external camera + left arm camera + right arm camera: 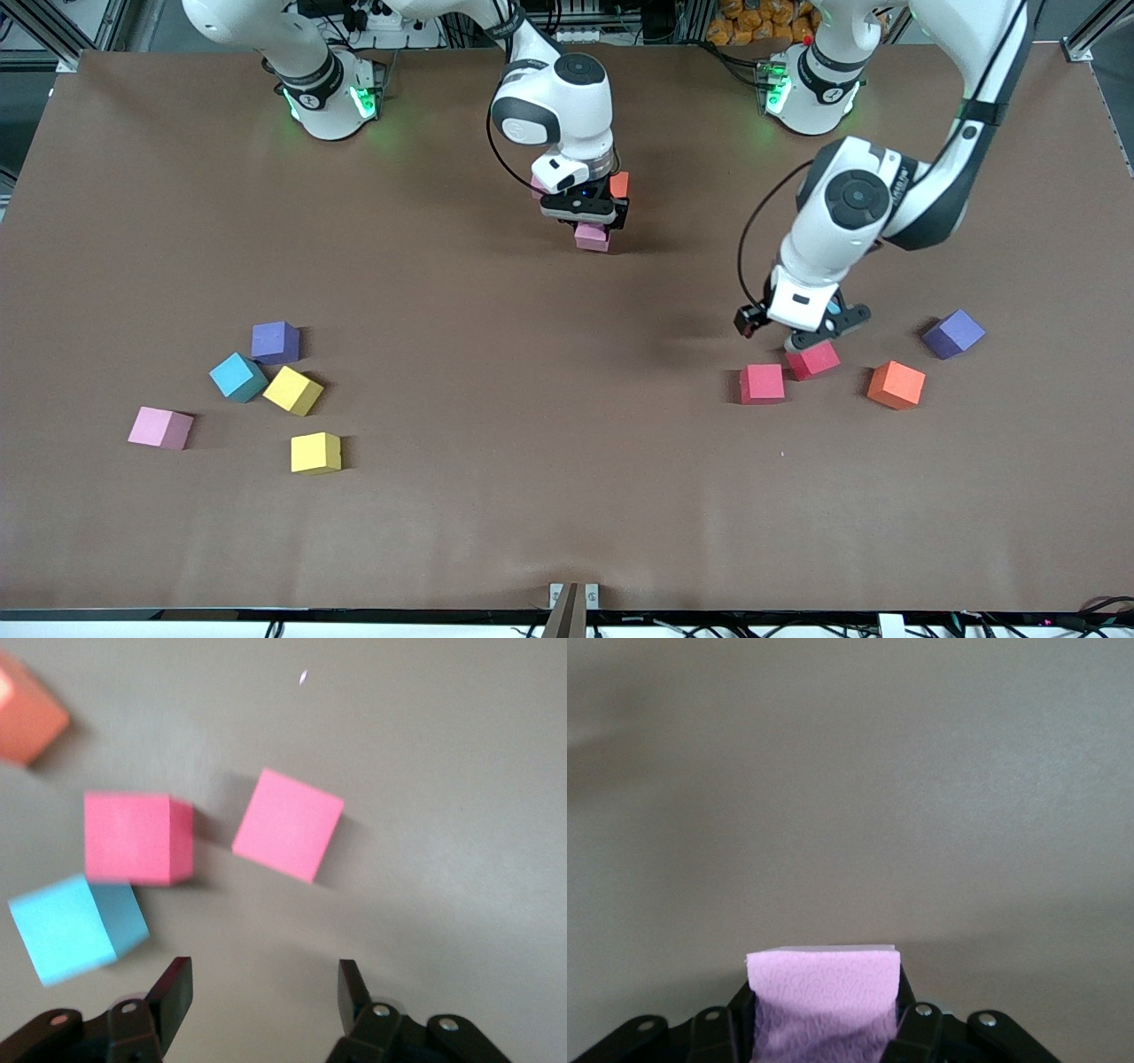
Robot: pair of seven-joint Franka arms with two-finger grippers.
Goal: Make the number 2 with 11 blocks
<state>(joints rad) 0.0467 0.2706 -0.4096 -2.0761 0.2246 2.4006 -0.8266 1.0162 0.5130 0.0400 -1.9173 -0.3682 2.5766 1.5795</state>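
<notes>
**Right pincer** [592, 227]: closed on a pink block [592, 237] in the upper centre of the front view, low over the desk [567, 496]. In the right wrist view the block sits square between the fingers with its top edge level. Its lower part is cut off by the frame edge. It is a cube, so there is no long axis to record. Whether it touches the desk cannot be told.

**Beside that pincer**, higher in the frame, are an orange-red block [619, 184] and a sliver of a second pink block [538, 186]. The wrist housing covers most of both, so their facing cannot be made out.

**Left pincer** [264, 967]: open, with nothing between the fingers. It is well above the desk at mid-height of the frame, toward the left arm's end.
- In the front view it overlaps the upper edge of a red block [813, 359], which lies skewed to the desk edge.
- A second red block [762, 384] lies just beside it, nearer the camera and nearly square to the edge.
- An orange block [897, 385] and a purple block [953, 334] lie near, both turned at an angle.
- The left wrist view shows a sky-blue block [75, 926], blurred, just beside one of the red blocks. In the front view the arm hides it.

**Toward the right arm's end**, in the lower half of the frame:
- A second purple block [275, 342], a teal-blue block [238, 377] and a yellow block [293, 390] are clustered close, each turned its own way.
- A third pink block [160, 428] and a second yellow block [316, 453] lie apart from that cluster, nearer the camera.
</notes>
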